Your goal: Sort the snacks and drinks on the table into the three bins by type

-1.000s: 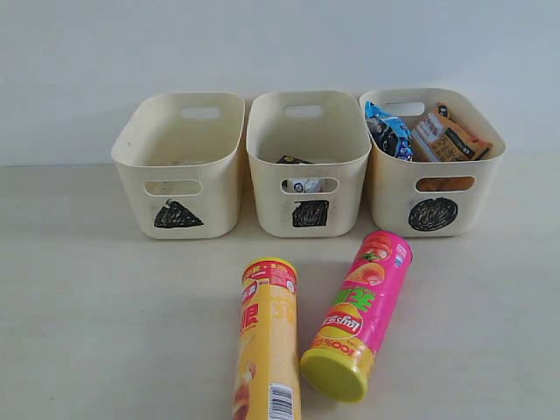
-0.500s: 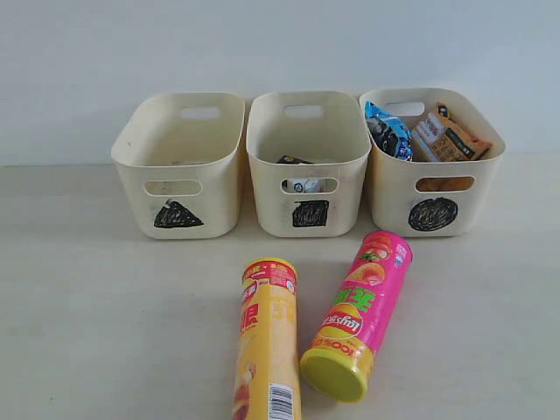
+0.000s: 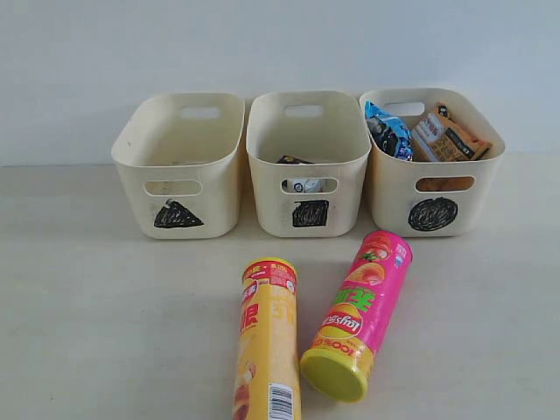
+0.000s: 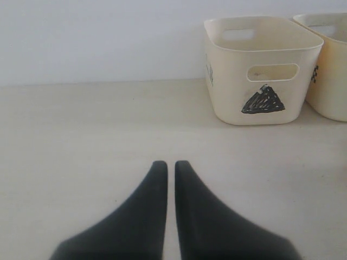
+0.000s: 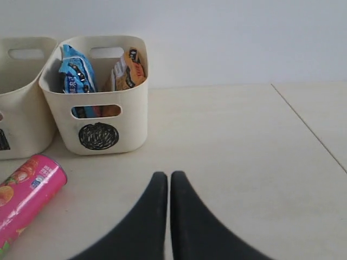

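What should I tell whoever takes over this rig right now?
Left gripper: jaws shut, holding nothing. Right gripper: the same.
Done: blue bag and orange bag stand in the circle bin. The dark carton and white and blue carton, both partly hidden, are in the square bin.
Left: yellow tube and pink tube lie on their sides on the table before the bins. Nothing shows in the triangle bin, so they probably go there.

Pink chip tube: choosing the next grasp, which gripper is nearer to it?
Right, likely. The right gripper has the pink chip tube just beside it; the left gripper faces the triangle bin, no tube in view.
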Robot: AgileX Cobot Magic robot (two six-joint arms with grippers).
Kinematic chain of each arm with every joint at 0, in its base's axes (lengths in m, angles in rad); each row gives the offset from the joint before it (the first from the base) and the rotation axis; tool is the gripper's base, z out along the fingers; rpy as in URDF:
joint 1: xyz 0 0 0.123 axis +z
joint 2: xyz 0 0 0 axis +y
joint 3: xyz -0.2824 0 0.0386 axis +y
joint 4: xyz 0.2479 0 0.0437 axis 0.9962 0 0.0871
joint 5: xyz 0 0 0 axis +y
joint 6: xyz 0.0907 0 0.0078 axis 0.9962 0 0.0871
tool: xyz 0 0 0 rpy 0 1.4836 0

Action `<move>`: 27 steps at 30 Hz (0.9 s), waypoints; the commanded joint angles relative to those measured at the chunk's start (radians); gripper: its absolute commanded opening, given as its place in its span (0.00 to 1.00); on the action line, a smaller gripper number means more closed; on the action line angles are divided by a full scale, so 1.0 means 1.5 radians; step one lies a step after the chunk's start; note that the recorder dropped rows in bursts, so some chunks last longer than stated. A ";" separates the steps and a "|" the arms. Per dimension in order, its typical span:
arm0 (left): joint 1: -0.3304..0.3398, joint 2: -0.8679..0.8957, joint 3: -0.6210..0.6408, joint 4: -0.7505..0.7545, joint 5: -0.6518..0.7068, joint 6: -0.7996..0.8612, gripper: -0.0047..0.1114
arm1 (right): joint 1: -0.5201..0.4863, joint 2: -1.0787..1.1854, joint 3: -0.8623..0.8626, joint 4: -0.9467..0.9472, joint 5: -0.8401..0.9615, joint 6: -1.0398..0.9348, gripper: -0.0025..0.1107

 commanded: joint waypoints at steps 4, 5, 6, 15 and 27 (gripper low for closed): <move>0.000 -0.001 0.002 0.000 -0.001 -0.005 0.08 | -0.002 -0.095 0.077 0.031 -0.034 -0.031 0.02; 0.000 -0.001 0.002 0.000 -0.001 -0.005 0.08 | -0.002 -0.111 0.087 0.031 -0.032 -0.031 0.02; 0.000 -0.001 0.002 0.000 -0.001 -0.005 0.08 | -0.002 -0.139 0.108 0.034 -0.031 -0.040 0.02; 0.000 -0.001 0.002 0.000 -0.001 -0.005 0.08 | -0.002 -0.194 0.195 0.056 -0.047 -0.055 0.02; 0.000 -0.001 0.002 0.000 -0.001 -0.005 0.08 | -0.002 -0.194 0.230 0.056 -0.065 -0.057 0.02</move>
